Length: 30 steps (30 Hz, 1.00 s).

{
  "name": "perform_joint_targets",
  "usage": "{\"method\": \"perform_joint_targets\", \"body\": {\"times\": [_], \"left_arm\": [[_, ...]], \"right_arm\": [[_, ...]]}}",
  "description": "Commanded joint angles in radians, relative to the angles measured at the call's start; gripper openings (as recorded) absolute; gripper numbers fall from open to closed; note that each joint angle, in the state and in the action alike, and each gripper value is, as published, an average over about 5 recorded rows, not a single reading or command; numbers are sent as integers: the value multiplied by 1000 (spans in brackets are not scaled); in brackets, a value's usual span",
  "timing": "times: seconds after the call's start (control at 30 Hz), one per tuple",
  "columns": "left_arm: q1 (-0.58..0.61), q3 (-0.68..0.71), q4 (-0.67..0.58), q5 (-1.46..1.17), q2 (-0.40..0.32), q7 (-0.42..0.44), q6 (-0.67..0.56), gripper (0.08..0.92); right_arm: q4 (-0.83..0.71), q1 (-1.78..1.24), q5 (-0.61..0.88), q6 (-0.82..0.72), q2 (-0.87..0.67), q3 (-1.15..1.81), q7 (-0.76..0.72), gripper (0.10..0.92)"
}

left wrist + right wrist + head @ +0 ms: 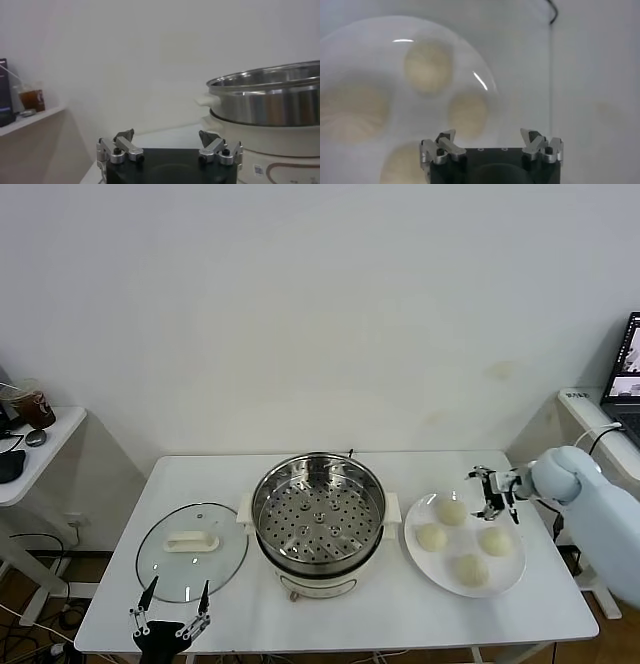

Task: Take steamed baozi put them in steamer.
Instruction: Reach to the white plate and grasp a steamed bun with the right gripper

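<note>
Over the plate [510, 579] at the tabletop's [400, 609] right end, right tool [492, 495] hovers, fingers apart, lined up for a bun; four buns [451, 511] wait there (pot [318, 509] empty). Left tool [170, 616] parked higher up, fingers spread.

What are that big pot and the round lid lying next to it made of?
The steamer looks like polished stainless steel: mirror-bright walls and a perforated tray, on what seems a white plastic base. The lid looks like clear glass, since the table shows through, with a white, probably plastic, handle.
</note>
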Motion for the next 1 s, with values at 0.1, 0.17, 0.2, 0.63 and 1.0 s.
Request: {"method": "perform_joint_targets", "body": {"times": [0.1,0.17,0.2,0.63,1.0], "left_arm": [[-1,-7,2,10,-2,0,-2,823],[-2,-9,2,10,-2,1,-2,823],[-2,-10,3,10,-2,1,-2,823],[-5,-28,6,8,-1,1,-6,823],[-7,-31,8,8,-4,-1,-7,823]], "right_arm": [[-139,124,-1,-19,79,-150,-45,823],[-148,122,-7,-27,93,-152,-37,823],[-153,121,-11,-30,100,-154,-34,823],[-226,118,-66,-44,167,-159,-6,809],[-230,104,-63,-60,176,-162,1,670]]}}
